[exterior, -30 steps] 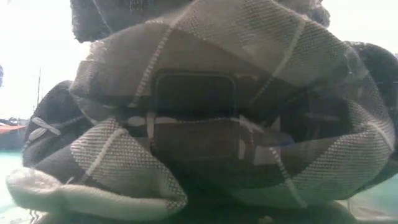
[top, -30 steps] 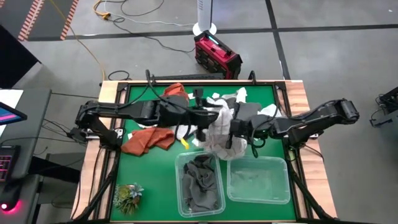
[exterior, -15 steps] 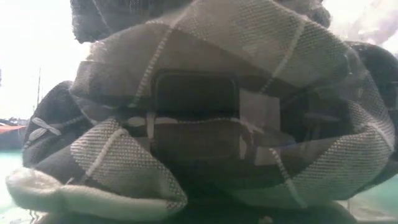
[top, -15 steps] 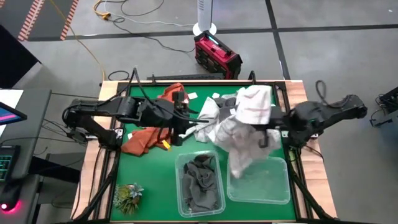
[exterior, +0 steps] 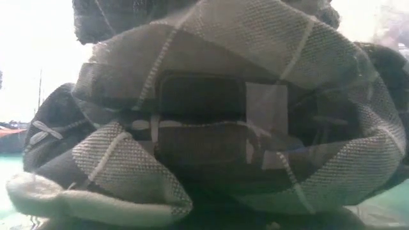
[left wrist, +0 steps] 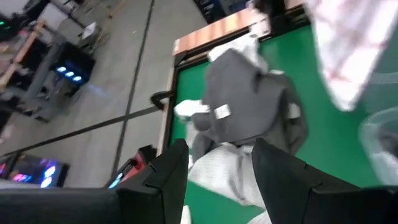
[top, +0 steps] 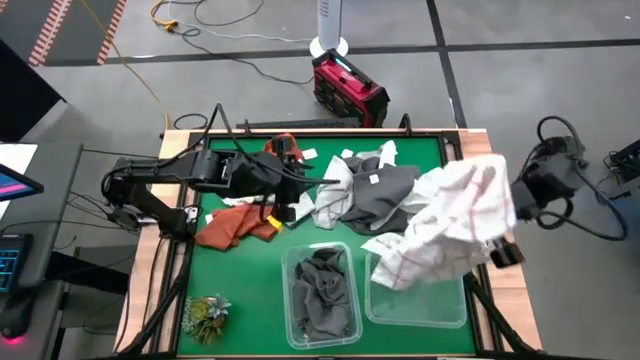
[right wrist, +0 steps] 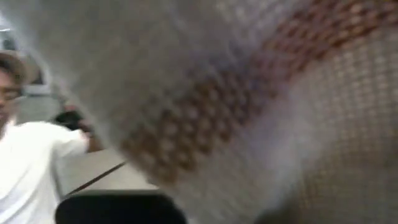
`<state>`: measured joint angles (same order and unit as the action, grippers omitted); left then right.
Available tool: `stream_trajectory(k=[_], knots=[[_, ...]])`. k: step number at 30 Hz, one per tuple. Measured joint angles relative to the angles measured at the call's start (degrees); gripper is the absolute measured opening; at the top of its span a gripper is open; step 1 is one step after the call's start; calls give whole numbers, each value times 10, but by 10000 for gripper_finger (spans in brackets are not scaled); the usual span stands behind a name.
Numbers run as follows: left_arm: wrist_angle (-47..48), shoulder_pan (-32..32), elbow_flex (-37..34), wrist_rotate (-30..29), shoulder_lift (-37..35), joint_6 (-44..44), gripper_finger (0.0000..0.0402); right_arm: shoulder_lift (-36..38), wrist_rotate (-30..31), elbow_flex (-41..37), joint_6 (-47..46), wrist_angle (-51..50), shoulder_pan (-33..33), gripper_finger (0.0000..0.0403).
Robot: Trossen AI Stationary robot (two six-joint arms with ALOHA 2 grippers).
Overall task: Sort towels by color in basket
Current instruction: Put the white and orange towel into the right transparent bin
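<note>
White towel (top: 450, 225) hangs pinched in the right claw (top: 497, 232), directly above the empty bin (top: 415, 305); the left claw (left wrist: 217, 163), spread, hovers beyond the grey-filled bin (top: 320, 295).

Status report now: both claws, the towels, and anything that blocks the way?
Right claw shut on white towel, lifted above clear bin. Left claw open, empty, over towel pile. Dark grey towels in other bin. Nothing blocking.
</note>
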<state>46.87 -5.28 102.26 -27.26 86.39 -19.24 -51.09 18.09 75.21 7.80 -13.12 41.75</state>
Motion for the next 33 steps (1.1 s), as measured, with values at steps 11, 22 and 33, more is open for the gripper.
stream_trajectory(k=[11,22,33], knots=[[-1,61,0,-1,0,-10,167,-7,-4,62,29,36,113,37],[-3,69,0,11,0,-4,167,-27,7,70,-47,-45,95,37],[5,69,0,15,0,17,167,-142,23,70,-112,-44,-5,32]])
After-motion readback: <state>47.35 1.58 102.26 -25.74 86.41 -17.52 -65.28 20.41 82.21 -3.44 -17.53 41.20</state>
